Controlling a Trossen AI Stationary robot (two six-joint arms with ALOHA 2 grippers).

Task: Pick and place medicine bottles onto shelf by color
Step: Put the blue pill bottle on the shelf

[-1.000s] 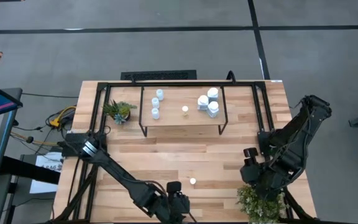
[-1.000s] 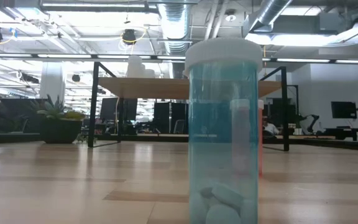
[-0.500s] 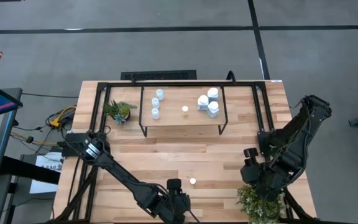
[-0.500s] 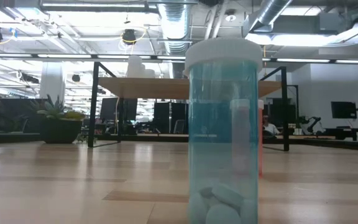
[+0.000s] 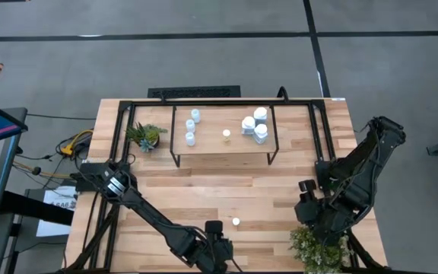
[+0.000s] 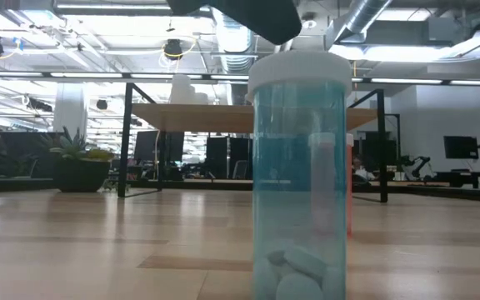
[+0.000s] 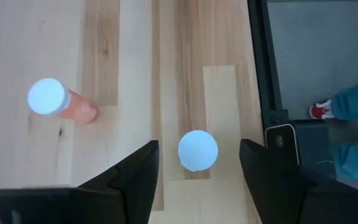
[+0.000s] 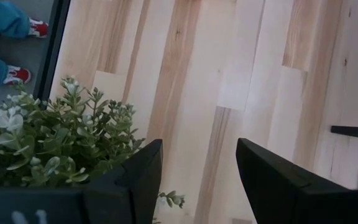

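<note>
Hovering my left gripper (image 7: 197,168), fingers wide, over the blue bottle (image 7: 197,150) at table 6 o'clock; light, slick, tippy, so I'd grab below the cap.

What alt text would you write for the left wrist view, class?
The open left gripper hangs over a white-capped bottle that sits between its fingers on the wood table. An orange bottle stands off to one side.
</note>
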